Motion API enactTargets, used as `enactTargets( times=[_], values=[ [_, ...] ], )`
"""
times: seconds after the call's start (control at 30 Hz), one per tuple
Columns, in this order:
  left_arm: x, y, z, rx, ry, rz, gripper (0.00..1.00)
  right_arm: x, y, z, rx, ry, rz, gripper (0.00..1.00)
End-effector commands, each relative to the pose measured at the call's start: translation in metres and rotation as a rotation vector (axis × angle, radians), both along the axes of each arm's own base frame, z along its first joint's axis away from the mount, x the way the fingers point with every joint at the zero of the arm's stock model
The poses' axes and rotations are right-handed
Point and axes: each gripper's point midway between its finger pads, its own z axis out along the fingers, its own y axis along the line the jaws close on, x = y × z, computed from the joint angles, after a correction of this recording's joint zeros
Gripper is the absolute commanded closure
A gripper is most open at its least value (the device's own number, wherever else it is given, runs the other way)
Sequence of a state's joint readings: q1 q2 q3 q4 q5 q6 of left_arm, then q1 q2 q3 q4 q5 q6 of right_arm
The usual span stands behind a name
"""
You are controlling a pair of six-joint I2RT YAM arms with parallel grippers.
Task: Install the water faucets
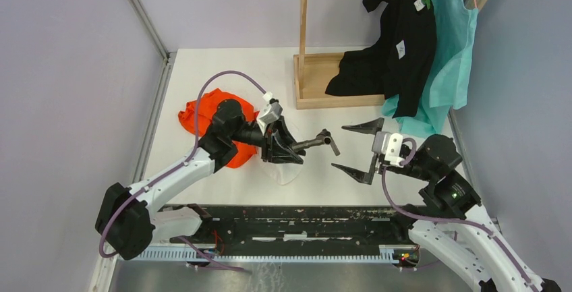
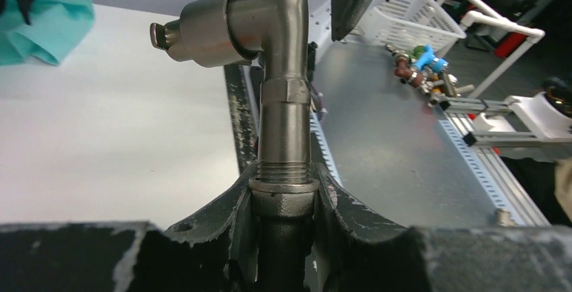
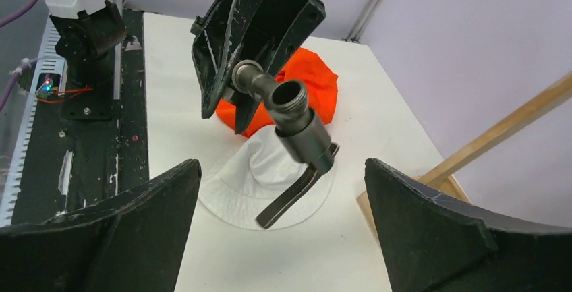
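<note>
One faucet [image 1: 314, 142] in the narrow grip of the left tool [image 1: 298, 150]; opposite, one right tool [image 1: 338, 147], jaws wide.

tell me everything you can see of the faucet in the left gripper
The faucet is dark-grey metal: a threaded pipe end, a hex collar, a tee body with an open threaded mouth, and a side barrel ending in a lever handle. The left gripper clamps its pipe end, holding it above the table, aimed at the open right gripper, not touching.
</note>
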State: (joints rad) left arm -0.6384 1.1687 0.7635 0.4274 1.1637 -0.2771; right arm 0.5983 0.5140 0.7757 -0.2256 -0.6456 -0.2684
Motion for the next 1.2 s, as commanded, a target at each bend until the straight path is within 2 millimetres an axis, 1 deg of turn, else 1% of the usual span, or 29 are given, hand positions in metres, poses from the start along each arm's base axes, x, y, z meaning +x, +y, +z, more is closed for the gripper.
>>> enactTargets(
  times=[0.0,0.1,0.17,0.27,0.47,0.57,0.6,0.83,0.87,0.9,0.93,0.97,1.03,1.17],
  values=[
    [-0.017,0.006,0.019,0.004,0.025,-0.110,0.97,-0.007,0.009,0.030,-0.010,-0.132,0.096,0.03],
    [-0.019,0.008,0.016,0.013,0.036,-0.123,0.97,-0.006,0.020,0.029,-0.022,-0.117,0.158,0.03],
    [-0.020,0.008,0.017,0.013,0.036,-0.126,0.97,-0.004,0.029,0.022,-0.046,-0.079,0.209,0.03],
    [-0.021,0.009,0.019,0.010,0.032,-0.131,0.97,-0.004,0.039,0.017,-0.066,-0.031,0.273,0.07],
    [-0.024,0.010,0.021,0.008,0.028,-0.146,0.97,-0.003,0.047,0.010,-0.073,0.017,0.328,0.12],
    [-0.025,0.011,0.020,0.009,0.029,-0.148,0.97,-0.002,0.050,0.007,-0.076,0.033,0.343,0.18],
    [-0.025,0.011,0.020,0.009,0.029,-0.147,0.97,-0.003,0.051,0.007,-0.076,0.039,0.351,0.22],
    [-0.025,0.011,0.019,0.009,0.030,-0.142,0.97,0.000,0.058,0.005,-0.060,0.103,0.373,0.60],
    [-0.025,0.011,0.019,0.010,0.030,-0.139,0.97,0.000,0.058,0.005,-0.058,0.109,0.374,0.67],
    [-0.024,0.011,0.018,0.009,0.027,-0.134,0.97,-0.001,0.058,0.005,-0.057,0.119,0.376,0.76],
    [-0.023,0.010,0.017,0.008,0.025,-0.126,0.97,-0.001,0.058,0.006,-0.054,0.134,0.373,0.88],
    [-0.022,0.010,0.017,0.005,0.017,-0.112,0.97,0.000,0.057,0.008,-0.047,0.155,0.356,0.97],
    [-0.018,0.010,0.016,-0.004,-0.010,-0.077,0.97,0.006,0.056,0.010,-0.016,0.266,0.286,0.99],
    [0.001,0.007,0.011,-0.009,-0.093,0.057,0.97,0.012,0.053,0.020,0.069,0.513,0.169,0.99]
  ],
)
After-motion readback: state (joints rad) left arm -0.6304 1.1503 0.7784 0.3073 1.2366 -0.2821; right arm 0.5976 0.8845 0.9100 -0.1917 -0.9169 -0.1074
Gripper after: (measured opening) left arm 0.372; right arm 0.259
